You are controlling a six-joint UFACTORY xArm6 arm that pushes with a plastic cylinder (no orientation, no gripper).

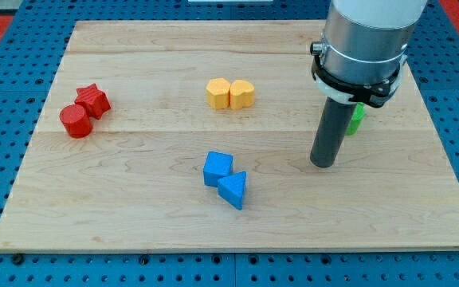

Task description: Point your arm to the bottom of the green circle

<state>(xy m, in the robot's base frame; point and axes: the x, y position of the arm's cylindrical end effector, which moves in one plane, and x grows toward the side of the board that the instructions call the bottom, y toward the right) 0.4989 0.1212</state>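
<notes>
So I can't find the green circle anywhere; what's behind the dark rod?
A green block shows behind the dark rod, at its right edge. Only a sliver is visible; the arm covers the rest, so its shape can't be confirmed. My tip rests below that block on the wooden board.

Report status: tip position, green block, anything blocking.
My tip down on the board, just below-left of the green block. Green block mostly hidden behind the arm; shape unclear. Nothing between them; blue blocks well left.

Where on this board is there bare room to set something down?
Free: along the view's bottom edge below the blue blocks, and between the red blocks and yellow blocks. Crowded: the view's right, where my tip stands beside a green block.
</notes>
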